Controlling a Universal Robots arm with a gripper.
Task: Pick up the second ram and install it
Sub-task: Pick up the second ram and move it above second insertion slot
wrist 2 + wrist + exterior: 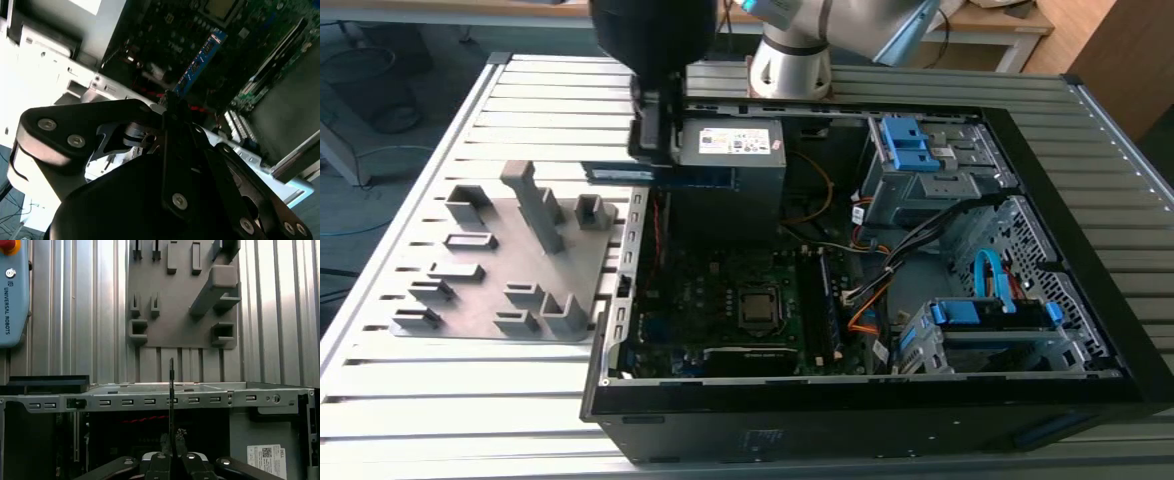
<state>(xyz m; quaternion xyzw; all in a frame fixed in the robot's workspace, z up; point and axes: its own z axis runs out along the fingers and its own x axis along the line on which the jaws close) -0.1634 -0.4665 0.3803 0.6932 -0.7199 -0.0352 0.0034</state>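
The second ram [620, 174] is a slim blue-green stick held flat above the rim of the open computer case [854, 395], at the exterior view's left. My gripper [654, 158] is shut on it near its middle. In the second wrist view the second ram [200, 57] sticks out from my gripper [169, 102] over the dark motherboard [165, 30]. The first wrist view shows the second ram [171, 390] edge-on as a thin line rising from my gripper [171, 452], crossing the case wall [150, 401].
A gray holder plate [494, 260] with upright blocks lies on the slatted table beside the case, also visible as the holder plate [180, 290]. Inside the case are the power supply [734, 150], processor socket [758, 308], long memory slots [827, 305], cables and blue drive bays [907, 140].
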